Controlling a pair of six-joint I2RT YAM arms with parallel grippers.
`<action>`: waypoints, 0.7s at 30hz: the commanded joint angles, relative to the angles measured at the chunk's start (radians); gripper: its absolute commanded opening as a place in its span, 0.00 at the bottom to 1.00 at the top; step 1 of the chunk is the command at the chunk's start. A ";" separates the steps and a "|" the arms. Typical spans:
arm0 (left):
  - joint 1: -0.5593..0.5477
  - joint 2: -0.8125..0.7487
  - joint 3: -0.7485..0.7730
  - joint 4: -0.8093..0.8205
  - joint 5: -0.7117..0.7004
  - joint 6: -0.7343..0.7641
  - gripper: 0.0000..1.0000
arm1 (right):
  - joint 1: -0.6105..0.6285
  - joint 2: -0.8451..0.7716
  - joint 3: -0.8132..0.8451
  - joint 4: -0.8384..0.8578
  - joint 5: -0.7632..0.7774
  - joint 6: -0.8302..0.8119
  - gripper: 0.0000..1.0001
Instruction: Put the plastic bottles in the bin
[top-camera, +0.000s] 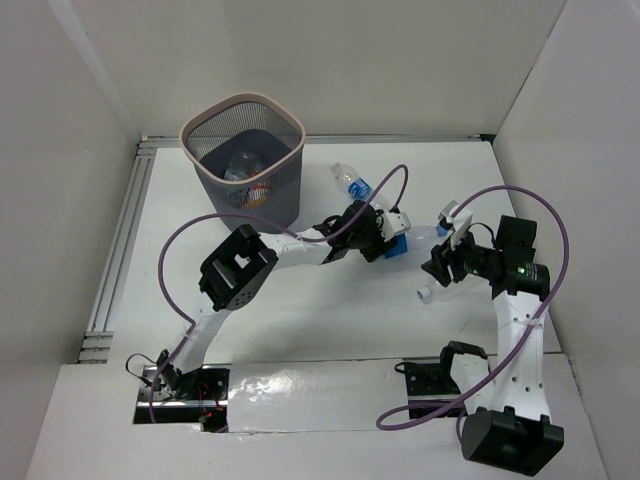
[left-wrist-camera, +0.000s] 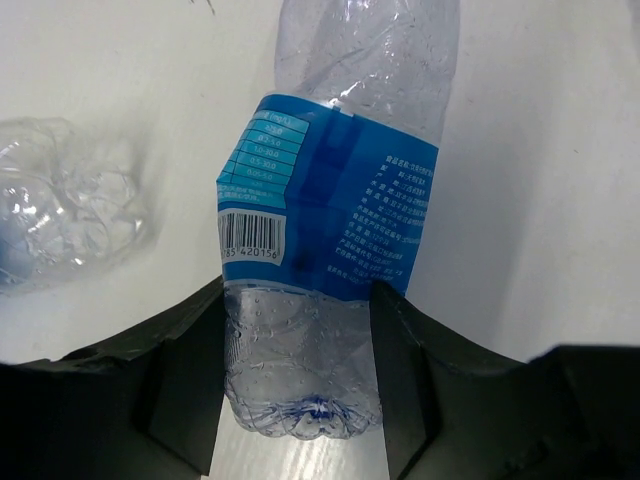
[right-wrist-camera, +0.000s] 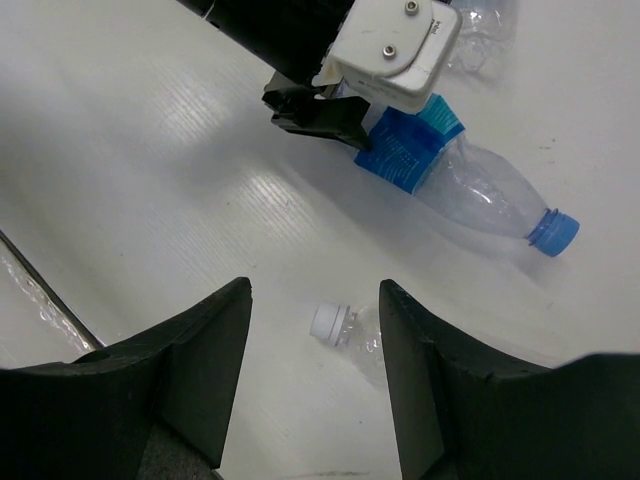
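My left gripper (left-wrist-camera: 300, 300) is shut on the base of a clear bottle with a blue label (left-wrist-camera: 330, 200). This bottle lies on the white table right of centre (top-camera: 398, 247), its blue cap (right-wrist-camera: 553, 232) pointing away from the gripper. My right gripper (right-wrist-camera: 315, 295) is open and empty, hovering over a clear bottle with a white cap (right-wrist-camera: 332, 323), which lies near it in the top view (top-camera: 425, 293). Another crumpled clear bottle (top-camera: 349, 180) lies right of the bin and shows in the left wrist view (left-wrist-camera: 60, 205). The wire-mesh bin (top-camera: 290, 125) stands at the back left with bottles inside.
White walls close the table at the back and on both sides. A metal rail (top-camera: 118, 240) runs along the left edge. Purple cables (top-camera: 180, 240) loop off both arms. The arm bases sit at the near edge.
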 joint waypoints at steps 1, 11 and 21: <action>-0.010 -0.063 -0.029 -0.040 -0.002 -0.027 0.35 | -0.006 -0.022 0.026 0.022 -0.028 0.015 0.61; -0.010 -0.327 -0.096 -0.085 -0.094 -0.045 0.15 | -0.006 -0.141 0.049 0.148 0.151 0.148 0.99; 0.019 -0.575 -0.098 -0.088 -0.255 -0.071 0.05 | -0.006 -0.287 0.029 0.386 0.244 0.456 0.60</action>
